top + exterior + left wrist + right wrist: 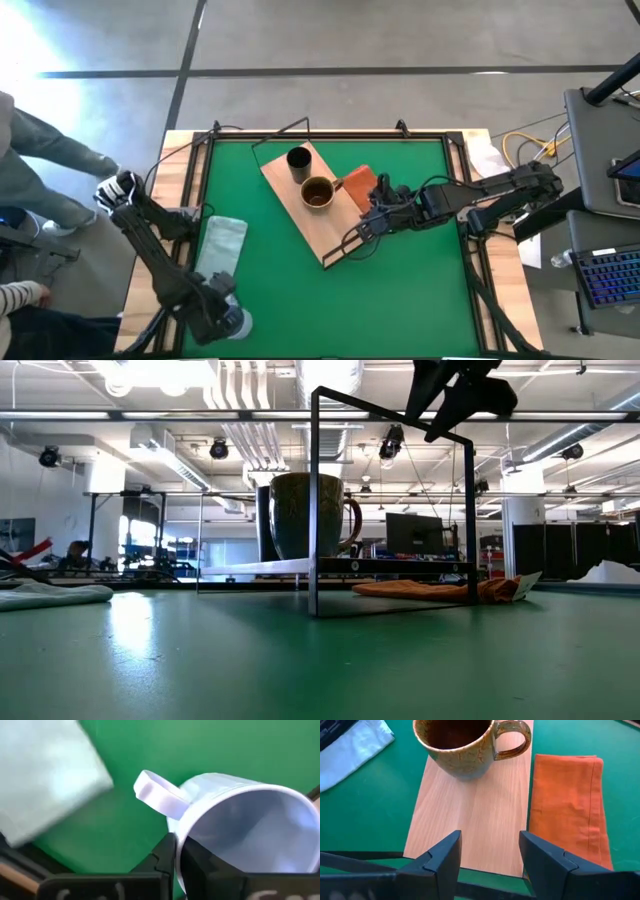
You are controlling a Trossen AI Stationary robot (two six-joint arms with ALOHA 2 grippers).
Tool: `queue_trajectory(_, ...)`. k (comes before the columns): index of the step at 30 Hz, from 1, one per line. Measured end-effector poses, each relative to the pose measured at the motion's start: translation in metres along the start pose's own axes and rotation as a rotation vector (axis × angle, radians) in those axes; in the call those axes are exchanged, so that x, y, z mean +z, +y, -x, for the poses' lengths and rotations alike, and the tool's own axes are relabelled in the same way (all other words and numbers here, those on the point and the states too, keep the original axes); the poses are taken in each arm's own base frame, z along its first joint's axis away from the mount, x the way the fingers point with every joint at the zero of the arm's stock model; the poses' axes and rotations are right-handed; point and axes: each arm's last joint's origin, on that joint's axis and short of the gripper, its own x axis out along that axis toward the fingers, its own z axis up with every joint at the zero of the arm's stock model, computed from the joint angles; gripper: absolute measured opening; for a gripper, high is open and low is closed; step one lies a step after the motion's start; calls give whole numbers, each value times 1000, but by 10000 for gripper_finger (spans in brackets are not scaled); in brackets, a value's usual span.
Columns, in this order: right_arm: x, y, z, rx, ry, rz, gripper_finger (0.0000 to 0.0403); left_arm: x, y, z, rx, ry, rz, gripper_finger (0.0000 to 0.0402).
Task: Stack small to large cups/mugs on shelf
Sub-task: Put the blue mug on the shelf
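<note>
The light-wood shelf board [320, 225] lies slantwise on the green table, with a black wire frame [315, 500] at its ends. The black cup [298, 160] and the brown mug [318, 192] stand on it; the mug also shows in the right wrist view [465, 745]. My right gripper [490, 860] is open and empty above the board's near end [358, 232]. My left gripper [225, 312] is at the table's near left corner, shut on the pale blue-grey cup [240, 825]. My left gripper holds the pale blue-grey cup by its rim [179, 842], beside the handle [157, 795]. One finger [162, 857] is outside the wall and one [202, 865] inside. The cup is tilted, its mouth toward the wrist. Whether it is clear of the table, I cannot tell.
An orange cloth [567, 805] lies beside the board, on its right. A pale cloth [222, 243] lies on the table's left, near my left gripper. A person [40, 160] is beyond the left edge. Open green table [400, 300] lies at the near right.
</note>
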Motion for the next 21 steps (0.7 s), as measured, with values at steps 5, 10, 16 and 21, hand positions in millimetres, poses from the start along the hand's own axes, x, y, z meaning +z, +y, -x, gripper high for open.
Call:
queue_trajectory(5, -5, 2, 3, 4, 10, -8, 192, 30, -1, 5, 16, -32, -141, 1)
queue_trajectory(10, -12, 6, 6, 12, 21, -16, 192, 69, 6, 26, 88, -69, -276, 1)
queue_trajectory(16, -23, 7, 12, -19, 15, -40, 187, 125, 14, 67, 46, -205, -450, 0)
queue_trajectory(21, -26, 8, 14, -18, 4, -71, 172, 168, 15, 103, 38, -332, -662, 0)
